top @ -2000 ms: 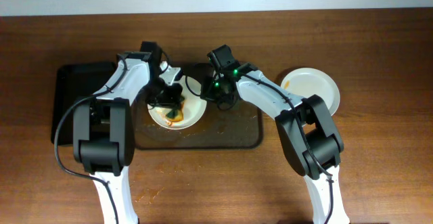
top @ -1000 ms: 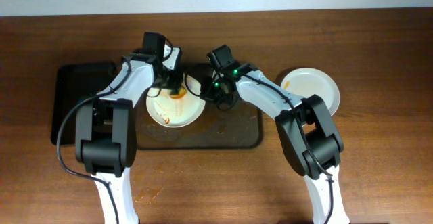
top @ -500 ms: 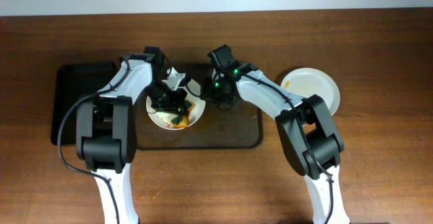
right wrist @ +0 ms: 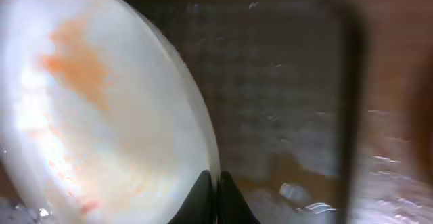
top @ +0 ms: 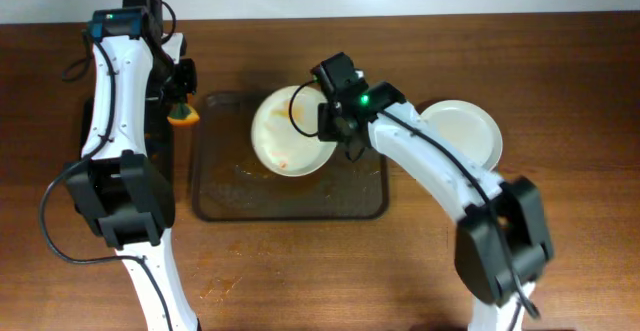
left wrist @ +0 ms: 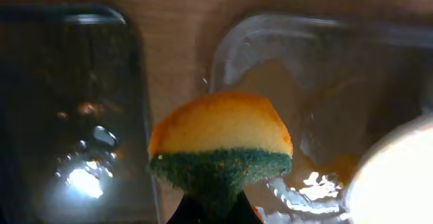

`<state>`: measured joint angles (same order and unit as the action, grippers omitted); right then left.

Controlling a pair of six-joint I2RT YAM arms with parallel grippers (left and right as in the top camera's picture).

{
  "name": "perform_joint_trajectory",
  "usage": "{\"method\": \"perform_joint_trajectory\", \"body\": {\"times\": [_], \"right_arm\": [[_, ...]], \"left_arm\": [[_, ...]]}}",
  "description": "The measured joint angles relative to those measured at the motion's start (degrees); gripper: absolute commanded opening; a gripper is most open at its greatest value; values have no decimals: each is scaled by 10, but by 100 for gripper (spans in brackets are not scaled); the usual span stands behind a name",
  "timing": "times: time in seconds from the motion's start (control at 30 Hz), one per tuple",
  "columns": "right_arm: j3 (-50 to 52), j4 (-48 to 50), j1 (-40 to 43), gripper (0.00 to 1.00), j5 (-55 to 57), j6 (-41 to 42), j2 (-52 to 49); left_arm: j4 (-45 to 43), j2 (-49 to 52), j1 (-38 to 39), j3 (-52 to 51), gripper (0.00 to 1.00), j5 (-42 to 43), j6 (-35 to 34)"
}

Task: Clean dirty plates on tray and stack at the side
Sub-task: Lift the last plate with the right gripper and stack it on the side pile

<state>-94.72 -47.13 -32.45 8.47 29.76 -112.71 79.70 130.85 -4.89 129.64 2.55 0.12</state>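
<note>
My right gripper (top: 333, 128) is shut on the right rim of a white plate (top: 285, 131) and holds it tilted over the brown-grey translucent tray (top: 300, 196). The right wrist view shows the fingers (right wrist: 216, 198) pinching the rim of the plate (right wrist: 101, 116), whose face has a faint orange smear. My left gripper (top: 180, 106) is shut on an orange sponge with a green scrub side (left wrist: 220, 143), held above the gap between the two trays. A second white plate (top: 465, 136) lies on the table at the right. A third plate is not in view.
The black tray (top: 175, 171) lies left of the translucent tray, mostly under my left arm; it also shows in the left wrist view (left wrist: 67, 116). Wet orange residue shines on the translucent tray's floor (left wrist: 304, 176). The brown wooden table surrounds both trays.
My left gripper has left the plate and moved left and back with the sponge. The right gripper has raised and shifted the plate, whose sauce is now only a faint smear.
</note>
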Motion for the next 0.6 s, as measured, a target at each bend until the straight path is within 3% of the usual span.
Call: {"method": "perform_joint_trajectory", "body": {"times": [0.1, 0.23, 0.37, 0.4, 0.43, 0.5, 0.6], "right_arm": [[0, -51, -87, 4, 257, -5, 65], [0, -67, -232, 4, 616, -13, 71], [0, -66, -277, 6, 765, -13, 71], [0, -65, -277, 21, 763, -14, 71], [0, -61, -259, 46, 670, -5, 72], [0, -63, -195, 57, 488, 12, 72], [0, -106, 0, 58, 116, 47, 68]], "left_arm": [[-35, 0, -1, 0, 0, -3, 0], [-59, 0, -1, 0, 0, -5, -1], [-61, 0, -1, 0, 0, -5, -2], [-61, 0, -1, 0, 0, -5, -2], [-61, 0, -1, 0, 0, -5, -2], [-63, 0, -1, 0, 0, -5, -2], [-63, 0, -1, 0, 0, -7, -2]]}}
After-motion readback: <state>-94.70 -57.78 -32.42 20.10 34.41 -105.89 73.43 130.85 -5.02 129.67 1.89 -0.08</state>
